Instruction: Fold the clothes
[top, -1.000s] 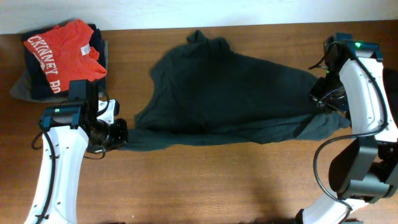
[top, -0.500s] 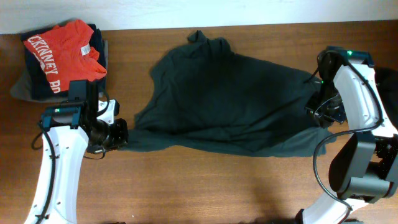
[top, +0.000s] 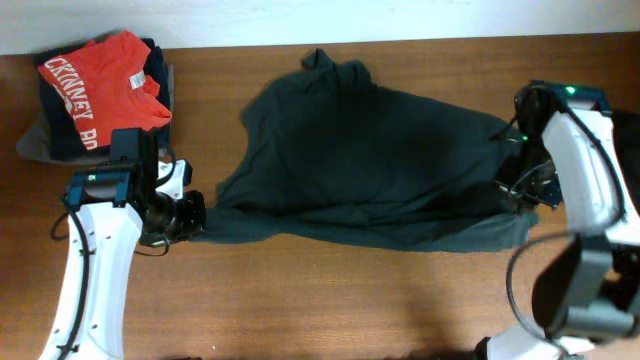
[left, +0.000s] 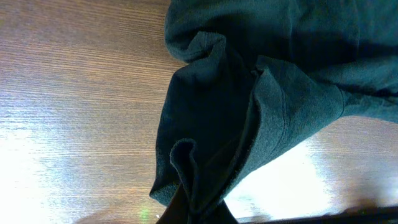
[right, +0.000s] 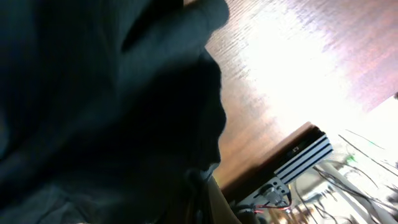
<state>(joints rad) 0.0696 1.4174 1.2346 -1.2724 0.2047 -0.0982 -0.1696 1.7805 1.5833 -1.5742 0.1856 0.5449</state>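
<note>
My left gripper (top: 197, 216) at 9 o'clock and right gripper (top: 518, 190) at 3 both clamp the dark T-shirt (top: 370, 150) edges, open table (top: 330, 295) toward 6.

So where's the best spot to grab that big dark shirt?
Pinch the dark shirt at its two front hem corners, one from the far left and one from the far right. It lies stretched sideways with its collar at the back, and the left end narrows into a thin, bunched tip that is easy to nip.
</note>
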